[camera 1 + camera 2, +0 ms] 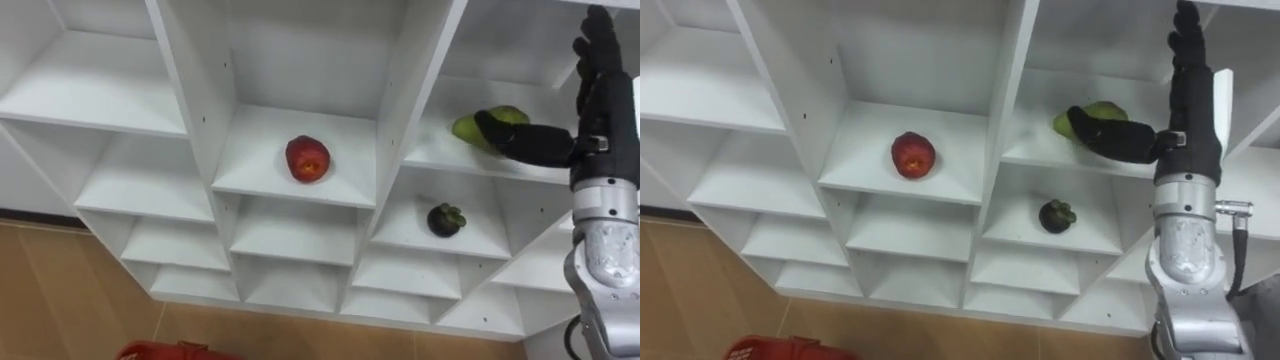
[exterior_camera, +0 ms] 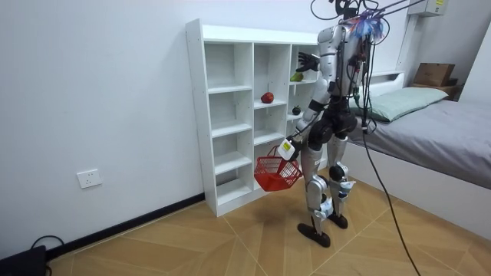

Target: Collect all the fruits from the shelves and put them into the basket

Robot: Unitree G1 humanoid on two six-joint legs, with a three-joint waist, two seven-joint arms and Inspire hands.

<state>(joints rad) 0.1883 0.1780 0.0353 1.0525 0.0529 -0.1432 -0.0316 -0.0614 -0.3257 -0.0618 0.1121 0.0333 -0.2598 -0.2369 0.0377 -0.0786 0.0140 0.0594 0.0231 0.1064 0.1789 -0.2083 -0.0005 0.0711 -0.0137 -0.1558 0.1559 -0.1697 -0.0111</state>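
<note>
Green fruit (image 1: 508, 115) sits on its closet (image 1: 300, 190) shelf just left of the right hand (image 1: 603, 95), thumb touching it, fingers straight and spread, not clamped. Left hand (image 2: 288, 148) grips the red basket (image 2: 278, 172) low, likely to receive it. Red fruit (image 1: 307, 158) and dark fruit (image 1: 446, 219) sit further left and lower.

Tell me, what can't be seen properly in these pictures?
Green fruit: eye views, partly behind the right robot hand's thumb.
Red basket: eye views, cut off by the bottom edge.
Grip of the left robot hand on the basket: room view, too small.
</note>
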